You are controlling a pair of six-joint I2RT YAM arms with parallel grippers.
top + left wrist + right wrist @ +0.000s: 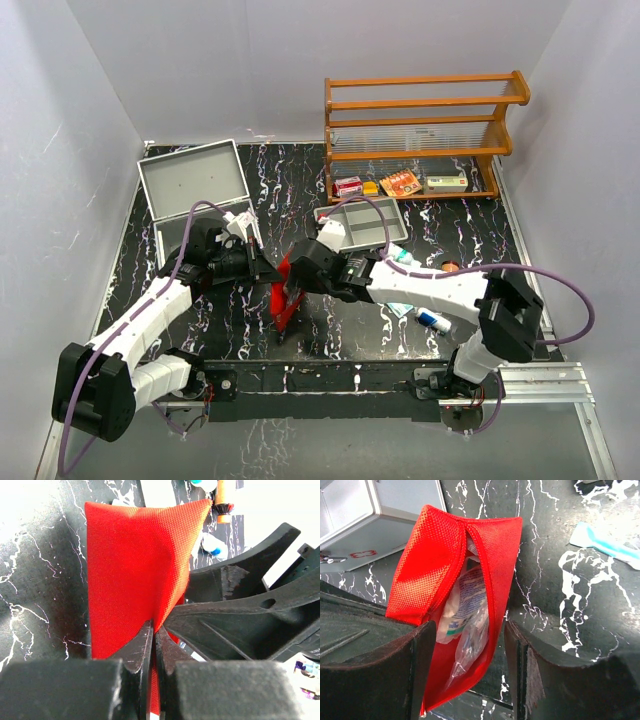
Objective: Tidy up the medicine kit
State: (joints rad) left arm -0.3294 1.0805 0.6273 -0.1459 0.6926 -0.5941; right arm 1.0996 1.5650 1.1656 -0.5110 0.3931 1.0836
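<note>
The medicine kit (192, 180), a silver metal case, stands at the back left with its lid raised; its corner shows in the right wrist view (375, 515). A red fabric pouch (283, 300) is held upright mid-table. My left gripper (270, 275) is shut on the pouch's edge (135, 565), the fabric pinched between its fingertips (145, 645). My right gripper (470, 670) stands open at the pouch's unzipped mouth (445, 570), straddling its lower end. A clear plastic packet (467, 615) sits inside the pouch, touched by neither finger.
A grey divided tray (362, 222) lies behind the pouch. A wooden rack (420, 130) with small boxes stands at the back right. Tubes (410, 258), a small bottle (432, 320) and a blue-white packet (605, 542) lie on the black marbled table to the right.
</note>
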